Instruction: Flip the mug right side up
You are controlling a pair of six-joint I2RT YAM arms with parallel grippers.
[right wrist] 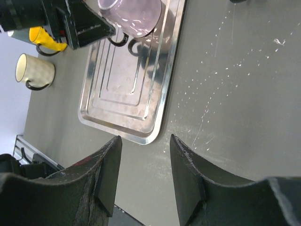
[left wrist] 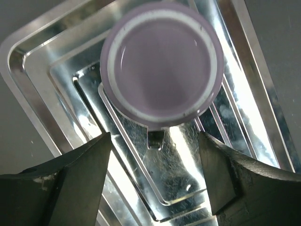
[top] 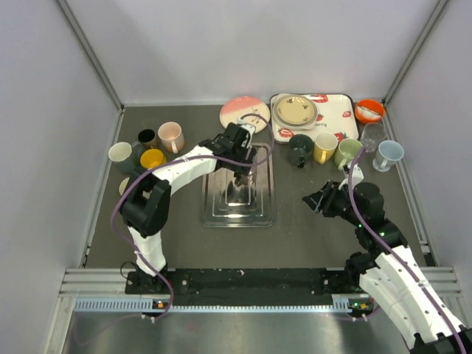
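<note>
Both jaws gape empty, left jaws near mug (left wrist: 162, 63) at tray (left wrist: 21, 70)'s far end.

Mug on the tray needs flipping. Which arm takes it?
Left. The left end effector hangs open directly above the purple mug on the metal tray; the right end effector is off beside the tray.

The top external camera looks down over the whole table (top: 310, 243) from above and behind. The left wrist camera faces down, close, on the mug (left wrist: 162, 70) and tray (left wrist: 51, 80) just ahead of the left gripper (left wrist: 155, 157). The right wrist camera sees both slantwise, well beyond the right gripper (right wrist: 143, 160).
</note>
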